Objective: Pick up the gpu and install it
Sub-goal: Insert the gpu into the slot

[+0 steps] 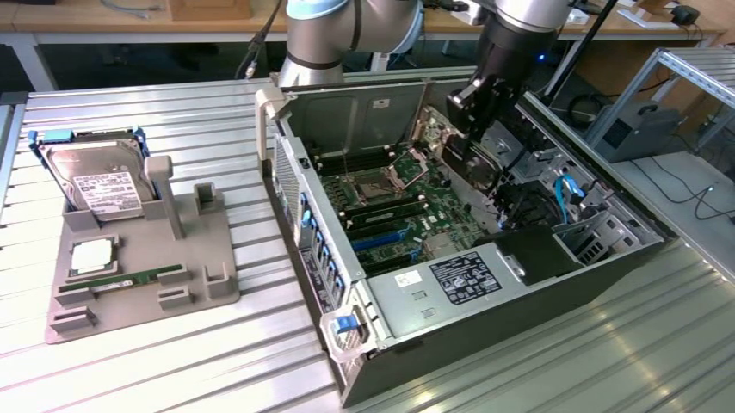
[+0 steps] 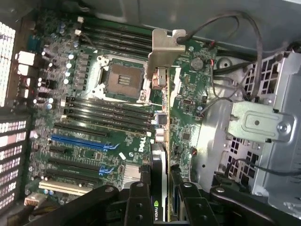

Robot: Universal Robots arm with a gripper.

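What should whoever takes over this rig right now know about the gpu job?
Gripper: shut on the gpu, holding it edge-on with its silver bracket at the far end.
Where: the card hangs over the open computer case, above the motherboard and beside the CPU socket. The parts tray, on the exterior view's left, holds the hard drive and the memory stick.
Done: gpu picked up and brought over the case.
Left: the card is not yet seated in any slot; the blue slots are free.
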